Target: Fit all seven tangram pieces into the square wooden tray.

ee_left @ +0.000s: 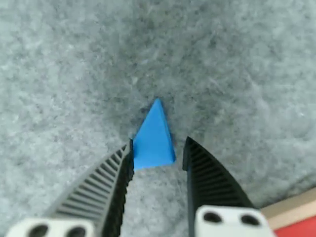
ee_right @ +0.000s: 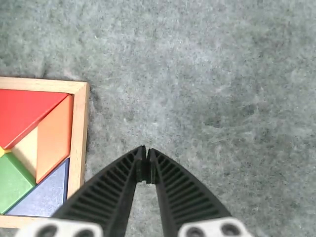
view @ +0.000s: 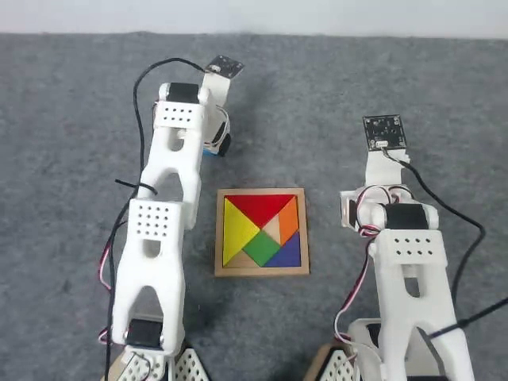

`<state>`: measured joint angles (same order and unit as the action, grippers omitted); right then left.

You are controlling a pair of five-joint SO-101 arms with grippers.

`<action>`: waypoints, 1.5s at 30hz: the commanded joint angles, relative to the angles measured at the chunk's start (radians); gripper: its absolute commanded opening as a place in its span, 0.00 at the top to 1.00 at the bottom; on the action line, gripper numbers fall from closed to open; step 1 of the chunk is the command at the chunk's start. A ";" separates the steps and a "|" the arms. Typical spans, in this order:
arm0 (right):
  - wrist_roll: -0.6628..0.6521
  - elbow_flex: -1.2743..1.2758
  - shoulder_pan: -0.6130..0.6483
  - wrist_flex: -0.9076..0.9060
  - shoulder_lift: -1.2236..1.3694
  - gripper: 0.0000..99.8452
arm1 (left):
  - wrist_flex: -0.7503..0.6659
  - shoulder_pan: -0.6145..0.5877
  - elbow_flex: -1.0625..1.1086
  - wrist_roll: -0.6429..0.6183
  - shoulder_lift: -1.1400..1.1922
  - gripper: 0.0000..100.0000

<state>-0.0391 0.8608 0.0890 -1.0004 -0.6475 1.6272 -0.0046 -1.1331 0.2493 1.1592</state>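
Note:
The square wooden tray lies on the grey mat between the arms. It holds red, yellow, green, orange and dark blue pieces, with a pale triangle in the middle. A wood-coloured patch shows at its near left corner. A light blue triangle lies flat on the mat beyond the tray's far left corner. My left gripper is open around it, one finger at its edge. My right gripper is shut and empty, low over the mat just right of the tray.
Grey felt covers the whole table, with open mat behind the tray and to both sides. The tray's corner lies close beside the left gripper. Black and coloured cables trail along both arms.

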 commanded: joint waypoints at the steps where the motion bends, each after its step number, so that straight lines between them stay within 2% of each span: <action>1: -0.018 -0.009 0.004 0.021 -0.022 0.99 | 0.080 -0.012 -0.222 0.028 0.083 0.83; 4: -0.018 -0.009 0.002 0.021 -0.022 0.99 | 0.091 -0.035 -0.286 0.026 0.126 0.83; 11: -0.018 -0.009 0.002 0.021 -0.022 0.99 | 0.120 -0.035 -0.286 0.032 0.138 0.84; 17: -0.018 -0.009 0.001 0.021 -0.022 0.99 | 0.126 -0.025 -0.285 0.080 0.143 0.92; 27: -0.018 -0.009 0.001 0.021 -0.025 0.99 | 0.129 -0.025 -0.288 0.097 0.135 0.97; 32: -0.018 -0.009 0.001 0.021 -0.025 0.99 | 0.130 -0.025 -0.289 0.086 0.115 0.98; 35: -0.018 -0.009 -0.001 0.025 -0.027 0.99 | 0.132 -0.025 -0.266 -0.014 0.041 0.99; 39: -0.018 -0.008 -0.001 0.035 -0.022 0.99 | 0.133 -0.005 -0.090 -0.180 -0.146 0.99; 45: -0.018 -0.008 -0.002 0.035 -0.022 0.99 | 0.114 0.118 0.493 -0.371 -0.624 0.99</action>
<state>-0.0391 0.8608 0.0890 -0.9897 -0.6475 1.7223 0.0215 -0.9981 0.0038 0.9183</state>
